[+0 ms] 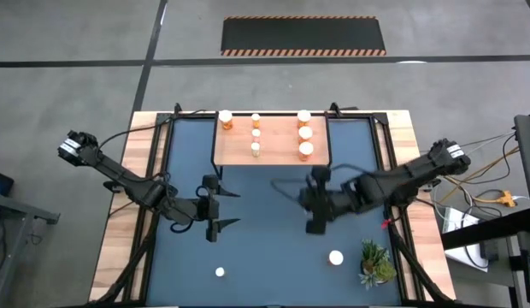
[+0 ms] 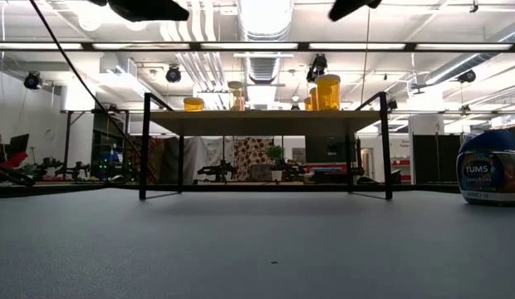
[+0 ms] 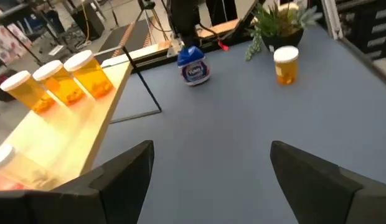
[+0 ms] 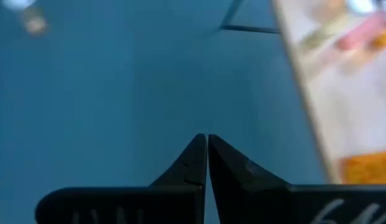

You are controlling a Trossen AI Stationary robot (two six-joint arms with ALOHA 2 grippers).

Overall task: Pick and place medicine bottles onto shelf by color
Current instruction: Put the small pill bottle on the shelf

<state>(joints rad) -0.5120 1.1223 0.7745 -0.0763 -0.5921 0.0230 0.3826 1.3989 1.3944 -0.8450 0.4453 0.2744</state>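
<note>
The shelf [image 1: 273, 141] stands at the table's far middle. On it are three big orange bottles [image 3: 56, 81] in one row and several small pale ones [image 1: 256, 133] in another. On the mat stand the blue bottle [image 3: 194, 65], an orange bottle with a white cap [image 1: 335, 257] and a small pale bottle [image 1: 220, 272]. My left gripper [image 1: 218, 208] hangs open above the mat, near the shelf's left front leg, with nothing between its fingers [image 3: 118, 174]. My right gripper [image 4: 207, 146] is shut and empty above the mat in front of the shelf's right part.
A small green plant [image 1: 376, 262] stands at the near right corner, beside the orange bottle. The shelf's thin black legs [image 2: 145, 145] rise from the mat. Bare mat [image 1: 265, 248] lies between the two arms and toward the near edge.
</note>
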